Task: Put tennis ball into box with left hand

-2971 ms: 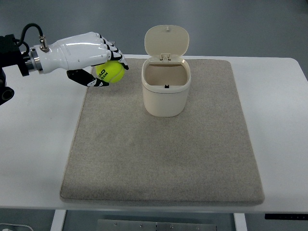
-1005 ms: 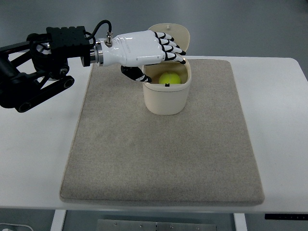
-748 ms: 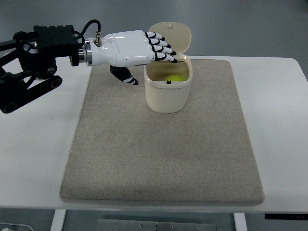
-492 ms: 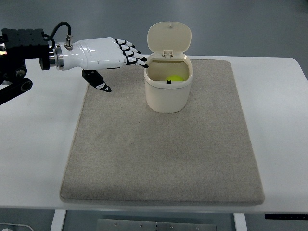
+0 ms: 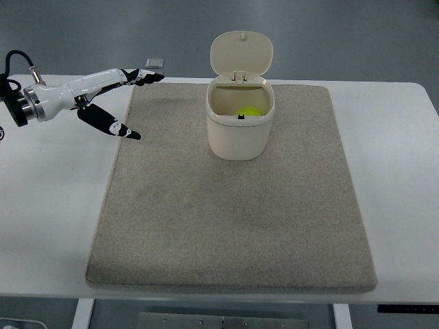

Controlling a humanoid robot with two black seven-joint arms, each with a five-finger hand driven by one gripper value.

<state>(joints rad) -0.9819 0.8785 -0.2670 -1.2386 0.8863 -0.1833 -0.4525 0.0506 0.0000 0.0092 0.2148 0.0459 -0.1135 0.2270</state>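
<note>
A white table (image 5: pixel 55 205) carries a grey mat (image 5: pixel 233 219) filling the middle of the frame. In the upper centre of the mat stands a cream box (image 5: pixel 240 130), upright, its hinged lid (image 5: pixel 241 53) tipped open toward the top edge. The left hand (image 5: pixel 103 92) reaches in at the upper left, fingers spread, holding nothing. The tennis ball (image 5: pixel 250 112) lies inside the box, partly hidden by the rim.

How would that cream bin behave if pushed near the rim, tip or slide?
The bin looks tall and light-walled, holding only the tennis ball, so a high push probably tips it. Its raised lid adds top weight. The mat looks grippy, likely resisting sliding.
</note>
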